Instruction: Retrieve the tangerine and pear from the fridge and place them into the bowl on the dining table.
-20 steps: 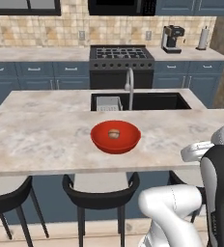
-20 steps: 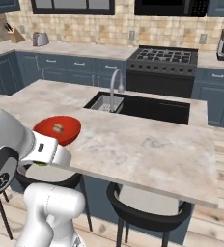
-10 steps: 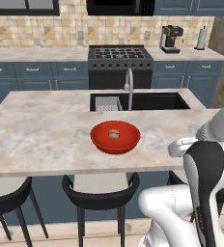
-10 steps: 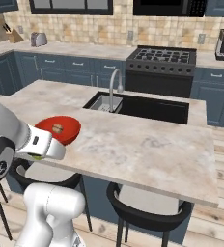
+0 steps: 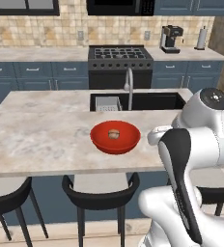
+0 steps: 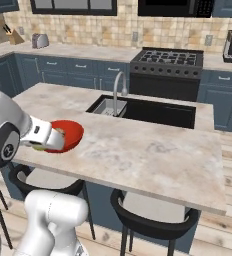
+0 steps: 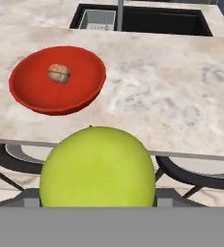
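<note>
Just short of the dining table (image 7: 181,96), the gripper (image 7: 97,205) grips the pear (image 7: 97,169), aimed toward the bowl (image 7: 34,99).

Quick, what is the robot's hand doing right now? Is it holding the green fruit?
Gripper: closed on the pear, which sits between its fingers, short of the bowl on the dining table.

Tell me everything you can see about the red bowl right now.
The bowl is wide, shallow and glossy red, like glazed ceramic or plastic. It sits upright on the beige marble-look dining table, toward the stool-side edge and in front of the sink. One fruit lies inside it: the small dull orange-brown tangerine, near the middle. Nothing else touches it. In the hand view the pear is in front of the bowl, short of the table's edge.
</note>
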